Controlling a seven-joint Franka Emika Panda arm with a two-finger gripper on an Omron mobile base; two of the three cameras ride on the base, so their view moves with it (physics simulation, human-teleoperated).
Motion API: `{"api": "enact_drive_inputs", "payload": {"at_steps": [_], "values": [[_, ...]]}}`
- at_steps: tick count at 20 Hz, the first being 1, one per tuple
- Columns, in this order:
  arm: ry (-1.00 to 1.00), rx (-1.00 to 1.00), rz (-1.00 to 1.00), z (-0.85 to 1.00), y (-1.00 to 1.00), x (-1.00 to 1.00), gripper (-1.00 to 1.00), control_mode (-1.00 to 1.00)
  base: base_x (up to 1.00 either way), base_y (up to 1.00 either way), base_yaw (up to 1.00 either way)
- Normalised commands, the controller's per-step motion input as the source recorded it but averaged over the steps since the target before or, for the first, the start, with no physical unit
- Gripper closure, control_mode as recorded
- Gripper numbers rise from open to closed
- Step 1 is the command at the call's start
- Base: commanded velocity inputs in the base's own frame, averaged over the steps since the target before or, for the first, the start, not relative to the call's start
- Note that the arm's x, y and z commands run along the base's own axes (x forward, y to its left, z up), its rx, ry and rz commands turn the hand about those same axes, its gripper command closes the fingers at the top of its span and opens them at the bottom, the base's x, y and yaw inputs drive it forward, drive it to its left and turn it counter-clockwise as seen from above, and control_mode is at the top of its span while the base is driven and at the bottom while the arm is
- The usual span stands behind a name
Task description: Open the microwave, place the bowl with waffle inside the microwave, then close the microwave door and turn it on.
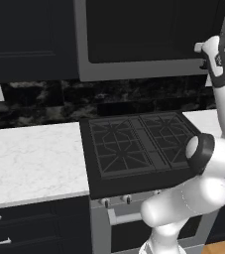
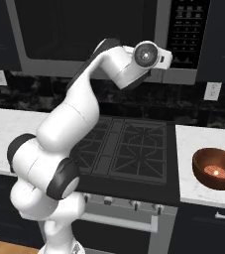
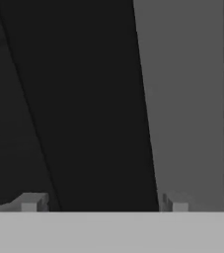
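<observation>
We look at a dark kitchen with a black gas stove (image 1: pixel 139 149) set between two white marble counters (image 1: pixel 32 158). Above the stove hangs the microwave (image 2: pixel 91 42), a wide grey-framed box; its dark glass microwave door (image 1: pixel 134 30) sits flush in the frame, shut. To the right of the door, in the right base view, we see a black control panel (image 2: pixel 187 32) with rows of small buttons.

The white arm rises from the floor in front of the stove and bends up to the microwave's front, near the right edge of the door. In the hand view we see the gripper (image 3: pixel 103 202) very close to the appliance: its two fingertips (image 3: pixel 30 202) stand spread well apart with a broad dark vertical band between them and a grey metal strip to one side. Nothing sits between the tips that we can make out as gripped.

On the counter right of the stove rests the bowl (image 2: pixel 217 168), round, deep and reddish-brown, upright, well apart from the arm. The waffle (image 2: pixel 215 172), a small golden-orange disc, lies at its bottom.

A white wall outlet (image 2: pixel 212 91) sits on the dark backsplash above the bowl.
</observation>
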Motion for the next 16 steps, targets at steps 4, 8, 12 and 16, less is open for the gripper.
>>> {"api": "enact_drive_inputs", "payload": {"at_steps": [4, 8, 12, 16], "values": [[0.0, 0.04, 0.07, 0.0, -0.14, 0.51, -1.0, -1.0, 0.0, 0.0, 0.0], [0.0, 0.03, 0.07, -0.02, -0.08, 0.52, -1.0, -1.0, 0.0, 0.0, 0.0], [-0.04, 0.0, 0.09, -0.21, 0.01, 0.42, 1.0, -1.0, 0.0, 0.0, 0.0], [-0.03, 0.0, 0.02, -0.08, 0.0, 0.08, 1.0, -1.0, 0.0, 0.0, 0.0]]}}
